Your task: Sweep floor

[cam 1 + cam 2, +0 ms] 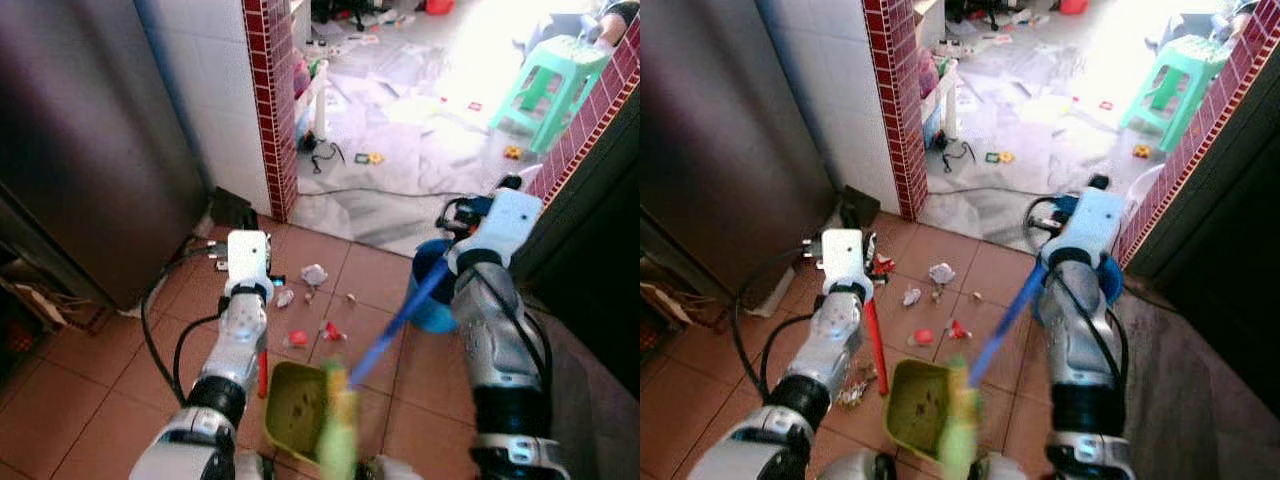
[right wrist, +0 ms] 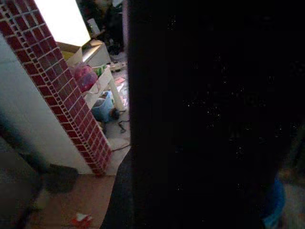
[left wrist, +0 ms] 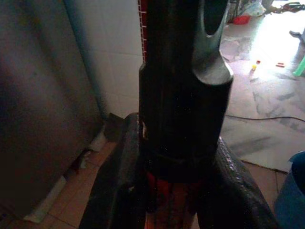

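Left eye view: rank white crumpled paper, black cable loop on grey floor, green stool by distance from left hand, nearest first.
From the left hand:
1. White crumpled paper, just to its right on the tiles.
2. Black cable loop, past the brick pillar.
3. Green stool, far right, in the bright room.

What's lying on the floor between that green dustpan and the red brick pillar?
In the right eye view, scattered litter: white crumpled paper and small red scraps on terracotta tiles between the green dustpan and the red brick pillar.
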Robot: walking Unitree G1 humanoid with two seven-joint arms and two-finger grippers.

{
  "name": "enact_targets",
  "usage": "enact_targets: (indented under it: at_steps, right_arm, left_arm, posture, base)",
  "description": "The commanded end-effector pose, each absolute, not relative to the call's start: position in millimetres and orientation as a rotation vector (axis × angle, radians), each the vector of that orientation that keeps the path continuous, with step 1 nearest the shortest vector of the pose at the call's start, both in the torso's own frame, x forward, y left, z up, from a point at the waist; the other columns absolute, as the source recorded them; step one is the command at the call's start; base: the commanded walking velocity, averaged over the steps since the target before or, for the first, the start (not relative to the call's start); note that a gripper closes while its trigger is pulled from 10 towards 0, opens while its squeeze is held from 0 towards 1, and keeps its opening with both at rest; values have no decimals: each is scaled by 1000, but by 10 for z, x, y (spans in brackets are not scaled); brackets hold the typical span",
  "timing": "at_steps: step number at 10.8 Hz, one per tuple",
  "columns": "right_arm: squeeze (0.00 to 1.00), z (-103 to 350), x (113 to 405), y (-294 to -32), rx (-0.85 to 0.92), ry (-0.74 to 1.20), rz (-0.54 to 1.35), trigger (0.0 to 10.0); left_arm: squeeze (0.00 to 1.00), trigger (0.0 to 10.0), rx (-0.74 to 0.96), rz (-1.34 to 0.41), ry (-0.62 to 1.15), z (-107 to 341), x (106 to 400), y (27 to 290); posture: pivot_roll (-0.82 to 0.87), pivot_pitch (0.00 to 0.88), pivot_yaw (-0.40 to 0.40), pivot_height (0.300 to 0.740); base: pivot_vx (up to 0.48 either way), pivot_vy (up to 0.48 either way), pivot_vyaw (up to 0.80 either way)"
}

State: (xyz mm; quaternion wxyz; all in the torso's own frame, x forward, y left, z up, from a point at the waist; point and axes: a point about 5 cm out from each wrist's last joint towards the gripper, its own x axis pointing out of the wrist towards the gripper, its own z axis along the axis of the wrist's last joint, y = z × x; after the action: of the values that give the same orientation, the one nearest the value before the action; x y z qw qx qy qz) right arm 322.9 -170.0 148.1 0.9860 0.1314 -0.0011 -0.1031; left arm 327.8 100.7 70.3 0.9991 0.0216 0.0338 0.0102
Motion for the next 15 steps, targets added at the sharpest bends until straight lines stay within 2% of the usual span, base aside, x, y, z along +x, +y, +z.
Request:
enact_targets:
  at_steps: [1,3,4,7,11,15]
  right_arm:
    - [0,1631,3276,-1666,326,-38,-193,10000]
    - [0,1882,3364,-1538,372,-68,-136,10000]
    - [0,2152,3415,-1410,350,-133,-33,10000]
    - [0,2516,3380,-1334,116,-363,124,10000]
    - [0,2296,3283,-1607,-96,-378,45,10000]
    - [0,1851,3103,-1701,-146,-273,20,10000]
  left_arm:
    - [0,10000,45,13,53,747,3318,999]
    - [0,10000,50,1,56,740,3330,993]
    - [0,10000,49,-1,59,737,3337,990]
    - [0,10000,25,2,32,779,3360,1002]
    - [0,10000,14,17,-116,1064,3391,1146]
    - [0,10000,3,-12,-292,1455,3208,1331]
  posture:
    - [-135,69,28,740]
    - [-136,64,36,740]
    - [-135,60,39,740]
    - [-130,49,36,740]
    - [-113,32,37,740]
    - [-92,19,42,740]
  base:
    - [0,0,0]
    - [0,0,0]
    - [0,0,0]
    - [0,0,0]
    - [0,0,0]
    - [0,0,0]
